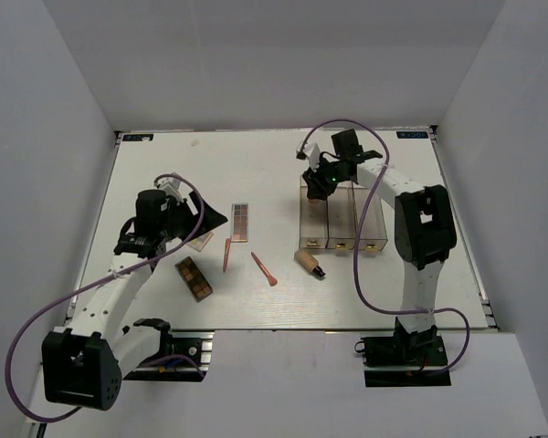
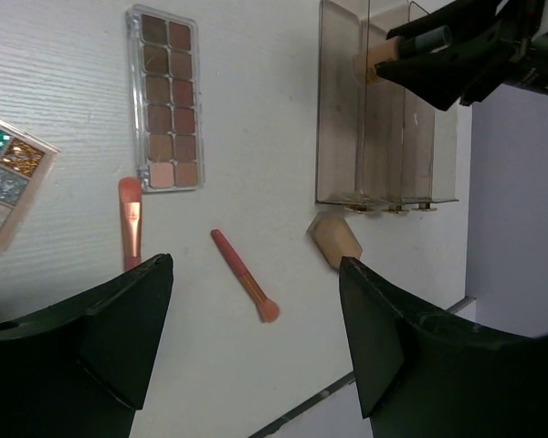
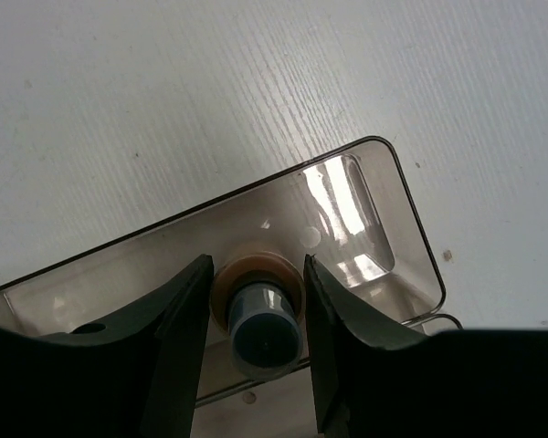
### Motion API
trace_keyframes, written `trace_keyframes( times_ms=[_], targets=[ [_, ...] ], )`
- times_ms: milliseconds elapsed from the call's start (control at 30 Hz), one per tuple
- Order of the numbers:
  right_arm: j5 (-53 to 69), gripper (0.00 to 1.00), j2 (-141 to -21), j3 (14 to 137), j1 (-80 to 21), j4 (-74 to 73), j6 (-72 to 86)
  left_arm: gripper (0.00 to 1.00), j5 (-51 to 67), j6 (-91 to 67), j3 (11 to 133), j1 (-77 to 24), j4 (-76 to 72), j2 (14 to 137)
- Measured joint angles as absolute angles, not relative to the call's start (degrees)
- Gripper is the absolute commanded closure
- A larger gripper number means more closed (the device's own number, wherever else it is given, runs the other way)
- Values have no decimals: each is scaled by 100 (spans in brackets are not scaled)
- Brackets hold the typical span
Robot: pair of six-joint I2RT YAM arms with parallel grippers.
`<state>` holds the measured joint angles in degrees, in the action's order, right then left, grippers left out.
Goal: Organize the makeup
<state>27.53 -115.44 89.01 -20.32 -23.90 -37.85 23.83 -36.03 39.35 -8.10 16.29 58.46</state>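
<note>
My right gripper (image 1: pixel 324 182) is shut on a tan bottle with a dark cap (image 3: pixel 265 319) and holds it tilted inside the leftmost clear box (image 3: pixel 365 219); the bottle also shows in the left wrist view (image 2: pixel 384 59). A second tan bottle (image 1: pixel 309 264) lies on the table in front of the boxes. A long brown palette (image 1: pixel 241 222), a smaller brown palette (image 1: pixel 194 277) and two salmon-pink sticks (image 1: pixel 227 255) (image 1: pixel 264 268) lie mid-table. A glittery palette (image 2: pixel 0 178) lies partly under my left gripper (image 1: pixel 196 226), which is open, empty and above the table.
Three clear boxes with gold fronts (image 1: pixel 340 219) stand side by side at the right. White walls close in the table at the back and both sides. The right arm's purple cable (image 1: pixel 358 265) loops down across the boxes.
</note>
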Motion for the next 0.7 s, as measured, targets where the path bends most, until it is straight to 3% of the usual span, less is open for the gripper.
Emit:
trace_keyframes(
  times_ms=[33,67,133,167,233,300,500,700],
  targets=[
    [2746,68,-11594,8917,-2034,-2390,-3791,17,2379,-3618,3972,-858,1619,5907],
    [2735,58,-11640,8934,-2038,-2388,-3795,17,2379,-3649,4016,-926,1616,5988],
    [2718,47,-11699,8969,-2043,-2381,-3811,17,2364,-3693,4069,-1076,1594,6139],
    [2716,32,-11712,8982,-2043,-2381,-3815,18,2357,-3710,4095,-1149,1590,6208],
    [2709,16,-11716,9013,-2043,-2375,-3820,17,2322,-3747,4156,-1323,1584,6355],
    [2711,11,-11716,9061,-2043,-2346,-3839,17,2276,-3760,4241,-1487,1581,6508],
    [2729,14,-11677,9087,-2027,-2276,-3868,18,1964,-3800,4558,-1968,1675,6945],
    [3264,30,-10549,8407,-1896,-2241,-4007,25,1511,-3820,4718,-2366,1841,7216]
  ],
)
